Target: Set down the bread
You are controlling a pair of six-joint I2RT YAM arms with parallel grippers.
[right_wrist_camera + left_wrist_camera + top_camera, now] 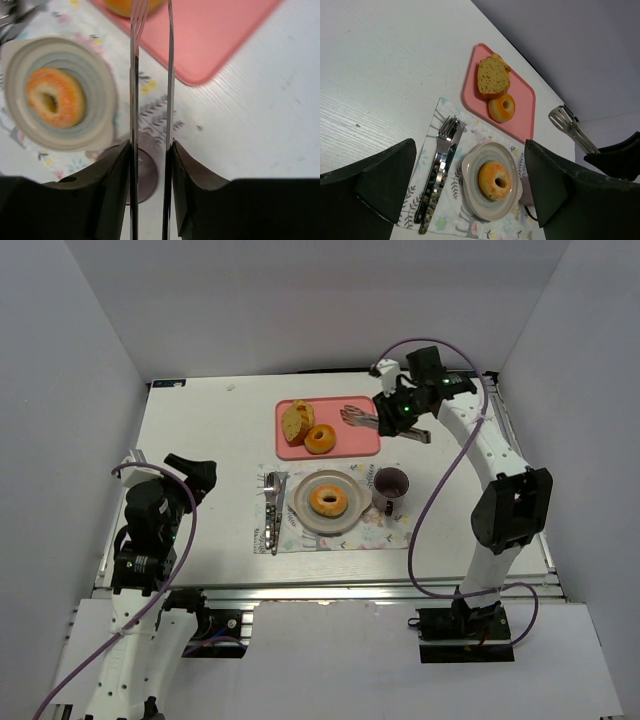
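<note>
**Top view.** The bread (328, 501) lies centred on the plate (300, 502), which reads as its serving spot, so the placing looks done. Beyond the plate, the right claw (400, 420) is clamped on the tongs (358, 418) over the pink tray (362, 443). Whether their tips touch the tray is unclear. The left claw (190, 475) is parked well left of the plate.

**Left wrist.** The left claw's fingers (385, 180) stand wide apart and empty, probably idle and only framing the plate.

**Right wrist.** The tong blades run close together with nothing between them. The mug (147, 170) stands just beside the plate on the counter (260, 125).
</note>
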